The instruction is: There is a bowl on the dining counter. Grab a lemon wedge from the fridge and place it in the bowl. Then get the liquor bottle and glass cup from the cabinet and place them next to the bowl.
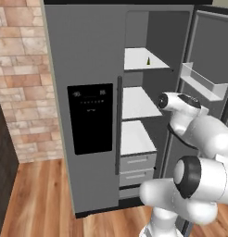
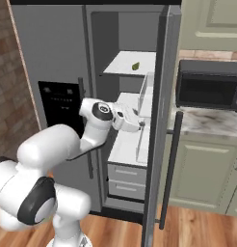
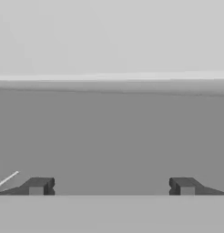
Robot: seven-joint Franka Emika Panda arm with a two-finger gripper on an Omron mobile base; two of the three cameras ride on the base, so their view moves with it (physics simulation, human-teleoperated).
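Observation:
The grey fridge (image 1: pixel 88 55) (image 2: pixel 48 48) stands with its right door swung open and its white shelves showing. On the top shelf lies the tiny yellowish-green lemon wedge (image 1: pixel 148 60) (image 2: pixel 136 66). My gripper (image 3: pixel 111 186) is open, its two dark fingertips (image 3: pixel 38 185) spread wide with nothing between them. It is in front of the fridge at middle-shelf height (image 2: pixel 132 121), below the wedge, and faces the grey inner side of the open door with its white bin. The sage-green wall cabinet (image 2: pixel 212 19) is shut. The bowl, dining counter, liquor bottle and glass cup are out of view.
The open fridge door (image 2: pixel 159 120) with its white door bin (image 1: pixel 204 81) stands close to the right of my arm. Grey drawers (image 1: pixel 136 162) sit low in the fridge. A black microwave (image 2: pixel 209 89) rests on a marble worktop (image 2: pixel 207 120) over green base cabinets (image 2: pixel 202 169).

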